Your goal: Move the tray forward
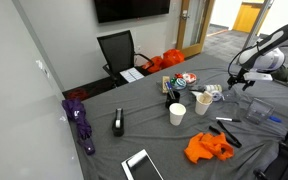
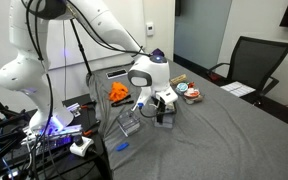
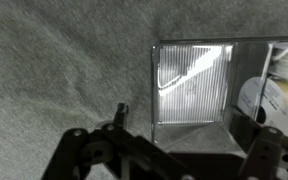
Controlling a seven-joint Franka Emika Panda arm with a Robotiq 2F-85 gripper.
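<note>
The tray (image 1: pixel 212 92) is a small shallow whitish dish with greenish and pale bits. It sits on the grey-clothed table (image 1: pixel 154 140) just behind two paper cups (image 1: pixel 204 104). I cannot make it out in the wrist view. My gripper (image 1: pixel 242 82) hangs above the table's far right side, to the right of the tray and apart from it. In an exterior view my gripper (image 2: pixel 146 102) hovers over a grey square see-through container (image 2: pixel 130 122). In the wrist view my gripper (image 3: pixel 189 115) is open and empty, with its left finger over bare cloth beside that container (image 3: pixel 192 85).
A round dish with red contents (image 1: pixel 187 77), an orange cloth (image 1: pixel 206 148), a black marker (image 1: pixel 225 131), a white tablet (image 1: pixel 141 165), a black stapler-like object (image 1: pixel 118 122) and a purple umbrella (image 1: pixel 80 122) lie on the table. A paper cup (image 3: pixel 271 100) stands beside the container.
</note>
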